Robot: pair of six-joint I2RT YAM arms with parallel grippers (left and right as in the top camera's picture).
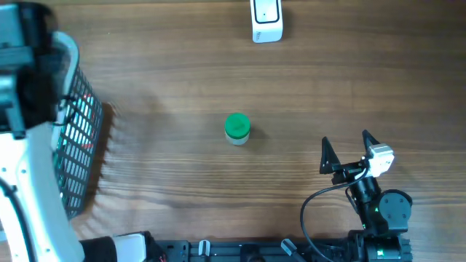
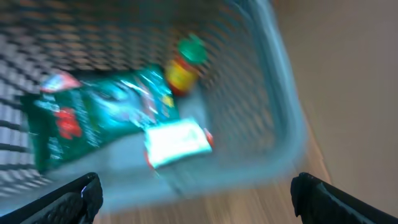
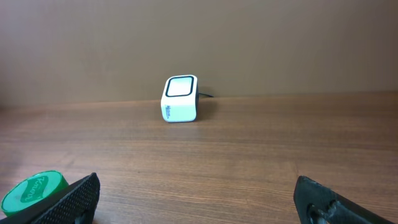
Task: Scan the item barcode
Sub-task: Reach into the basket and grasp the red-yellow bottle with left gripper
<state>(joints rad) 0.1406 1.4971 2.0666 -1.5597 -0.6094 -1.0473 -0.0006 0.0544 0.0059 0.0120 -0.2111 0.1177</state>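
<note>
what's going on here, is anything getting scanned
Nothing is being scanned or held. The left gripper hangs open over the basket, which holds a green packet, a small bottle and a white box. The right gripper is open and empty, apart from the green-lidded jar. The scanner stands beyond the jar, untouched.

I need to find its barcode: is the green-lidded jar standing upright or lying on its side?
Upright: from overhead the jar shows its round green lid facing straight up.
</note>
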